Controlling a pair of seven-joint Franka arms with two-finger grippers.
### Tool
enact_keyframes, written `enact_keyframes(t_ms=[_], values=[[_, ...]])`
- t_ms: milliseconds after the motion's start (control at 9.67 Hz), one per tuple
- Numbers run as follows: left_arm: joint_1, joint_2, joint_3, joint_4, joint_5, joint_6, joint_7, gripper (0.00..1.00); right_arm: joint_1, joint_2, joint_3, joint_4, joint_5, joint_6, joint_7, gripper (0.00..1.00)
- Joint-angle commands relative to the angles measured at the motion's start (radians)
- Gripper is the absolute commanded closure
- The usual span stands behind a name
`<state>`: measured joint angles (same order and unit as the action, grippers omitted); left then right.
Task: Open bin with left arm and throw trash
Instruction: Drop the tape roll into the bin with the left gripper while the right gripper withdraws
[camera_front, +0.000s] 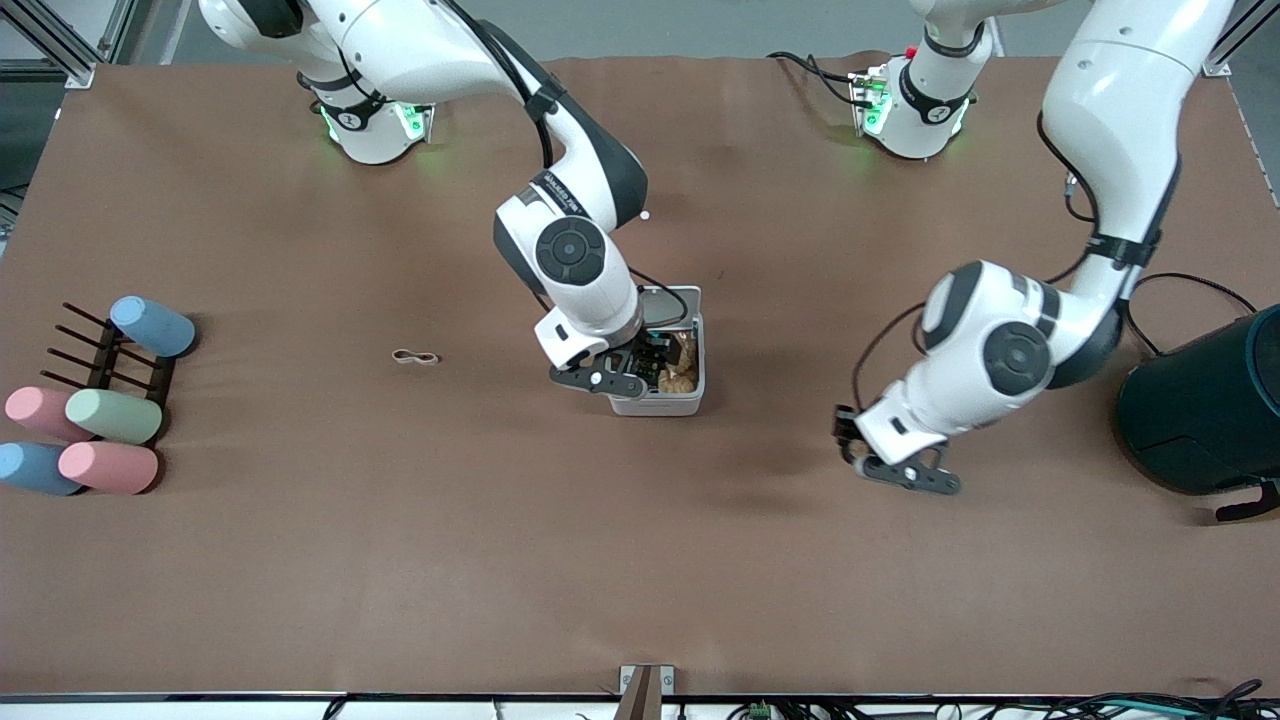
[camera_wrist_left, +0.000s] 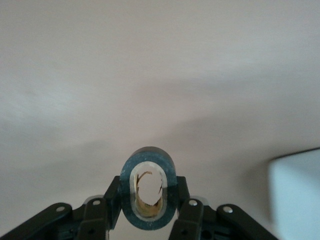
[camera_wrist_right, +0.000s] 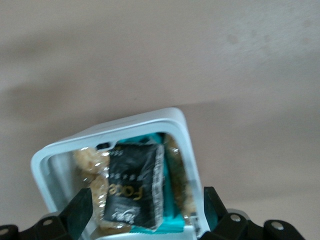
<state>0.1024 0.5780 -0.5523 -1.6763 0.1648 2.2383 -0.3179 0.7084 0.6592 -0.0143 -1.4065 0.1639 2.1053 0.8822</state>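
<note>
The bin (camera_front: 688, 392) stands near the table's (camera_front: 300, 560) middle, lid up, with the snack packet (camera_wrist_right: 132, 187) inside — the right gripper (camera_front: 610, 378) hangs over it, fingers spread. The left gripper (camera_front: 905, 478) pinches the tape ring (camera_wrist_left: 148, 187) above bare table toward the left arm's end. The rubber band (camera_front: 415, 356) lies flat — toward the right arm's end.

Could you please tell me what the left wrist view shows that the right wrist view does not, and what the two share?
Only the left wrist view shows the small blue tape ring clamped upright in the left gripper.

Only the right wrist view shows the small white square plastic bin open, with the dark printed snack packet lying inside among other wrappers, and the right gripper open over it.

Both show the brown table covering.
</note>
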Motion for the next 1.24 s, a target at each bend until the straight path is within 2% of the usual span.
enact_keyframes(t_ms=[0,103,310,517,724,828,931,1034,1138], values=[[-0.076,-0.012,-0.044,0.016,0.018,-0.02,-0.212,1.0,-0.12,-0.076,0.011,-0.005,0.011,-0.158,-0.008,0.02],[-0.143,-0.012,-0.043,0.03,0.022,-0.02,-0.302,1.0,-0.176,-0.09,0.011,-0.011,0.013,-0.218,-0.011,0.02],[-0.258,0.025,-0.038,0.065,0.132,-0.02,-0.509,1.0,-0.274,-0.127,0.01,-0.104,0.008,-0.217,-0.066,0.02],[-0.299,0.065,-0.04,0.084,0.214,-0.019,-0.62,1.0,-0.374,-0.232,0.01,-0.288,0.006,-0.211,-0.106,0.01],[-0.334,0.08,-0.038,0.084,0.213,-0.014,-0.645,0.98,-0.405,-0.268,0.011,-0.365,0.011,-0.206,-0.098,0.01],[-0.334,0.085,-0.038,0.084,0.211,-0.014,-0.648,0.93,-0.408,-0.271,0.01,-0.406,0.013,-0.2,-0.097,0.01],[-0.34,0.085,-0.038,0.084,0.213,-0.013,-0.659,0.92,-0.408,-0.302,0.008,-0.502,0.013,-0.115,-0.094,0.01],[-0.34,0.085,-0.038,0.084,0.214,-0.013,-0.662,0.75,-0.408,-0.367,0.005,-0.649,0.014,0.035,-0.083,0.01],[-0.336,0.082,-0.037,0.084,0.222,-0.011,-0.655,0.04,-0.409,-0.422,-0.001,-0.786,0.014,0.194,0.007,0.01]])
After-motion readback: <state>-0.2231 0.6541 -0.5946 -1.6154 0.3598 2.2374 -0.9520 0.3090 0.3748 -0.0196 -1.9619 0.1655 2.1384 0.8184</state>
